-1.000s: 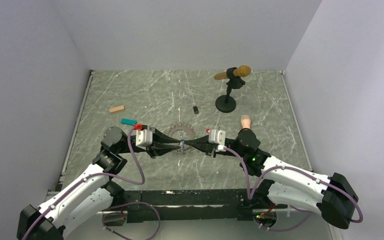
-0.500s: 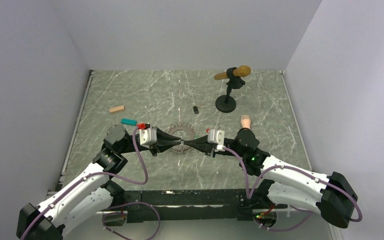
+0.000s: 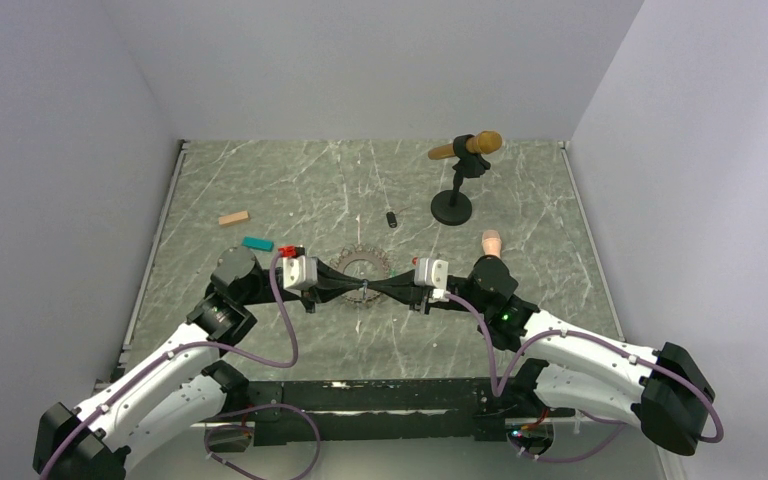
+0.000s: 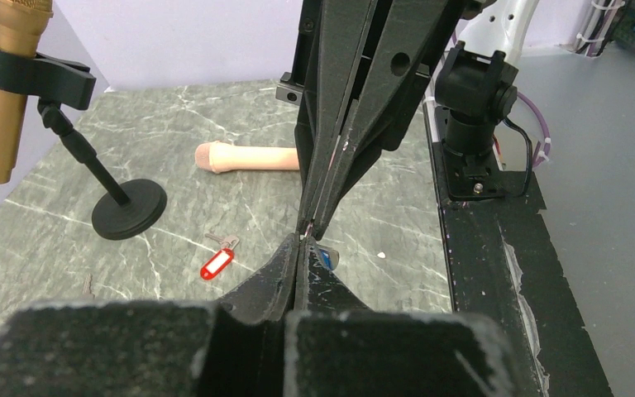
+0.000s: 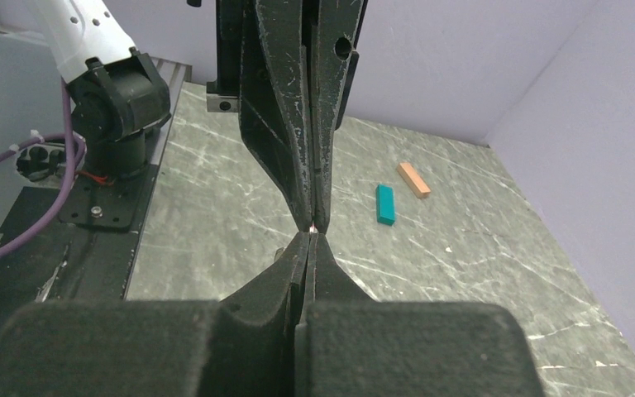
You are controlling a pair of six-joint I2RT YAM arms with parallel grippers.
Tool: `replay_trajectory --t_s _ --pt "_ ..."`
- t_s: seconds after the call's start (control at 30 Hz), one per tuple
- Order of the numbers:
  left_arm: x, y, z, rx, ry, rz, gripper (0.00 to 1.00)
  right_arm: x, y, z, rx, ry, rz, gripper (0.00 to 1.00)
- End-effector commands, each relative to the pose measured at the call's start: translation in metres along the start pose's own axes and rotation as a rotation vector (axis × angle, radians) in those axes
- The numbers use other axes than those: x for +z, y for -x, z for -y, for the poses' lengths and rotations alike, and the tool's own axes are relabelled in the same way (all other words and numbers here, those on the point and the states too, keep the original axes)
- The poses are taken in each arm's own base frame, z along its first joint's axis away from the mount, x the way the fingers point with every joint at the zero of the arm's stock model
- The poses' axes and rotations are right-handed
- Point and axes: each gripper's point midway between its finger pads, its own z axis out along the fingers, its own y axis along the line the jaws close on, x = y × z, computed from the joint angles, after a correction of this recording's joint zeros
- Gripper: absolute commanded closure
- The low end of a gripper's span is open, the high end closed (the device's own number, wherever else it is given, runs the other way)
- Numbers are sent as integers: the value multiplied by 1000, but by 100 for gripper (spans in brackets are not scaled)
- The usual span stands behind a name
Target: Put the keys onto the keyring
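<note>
1. The keyring (image 3: 358,253) lies on the worktop (image 3: 520,230), to the left of the stand (image 3: 451,207) and nearer the arms. The 2 hands meet tip to tip a little farther from the stand on that same side.
2. The left hand (image 4: 298,252) has its fingers pressed together, and so does the right hand (image 5: 307,246). Something tiny sits where the tips meet, too small to name.
3. A red key (image 4: 217,265) lies loose between the tips and the stand. A blue tag (image 4: 325,256) shows on the side of the tips away from the stand.
4. This looks like threading at the tips, so keep both pinches firm and move only 1 hand, slowly. Any twist could flick the small part out.
5. Check both wrist views for a clean catch before either hand lets go.
</note>
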Motion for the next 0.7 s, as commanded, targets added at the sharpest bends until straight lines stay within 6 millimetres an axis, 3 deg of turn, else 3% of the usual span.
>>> replay_trajectory --t_s 0.0,0.13,0.27,0.67 --pt "3 16 0 46 -25 19 100 7 31 5 -45 8 82 100" --pt "2 17 -1 57 -15 11 100 6 28 4 -41 10 74 100" --pt "0 13 -3 65 4 -18 100 7 25 5 -31 10 59 90" --pt "-2 14 -5 82 29 -32 100 8 17 2 -26 28 28 87"
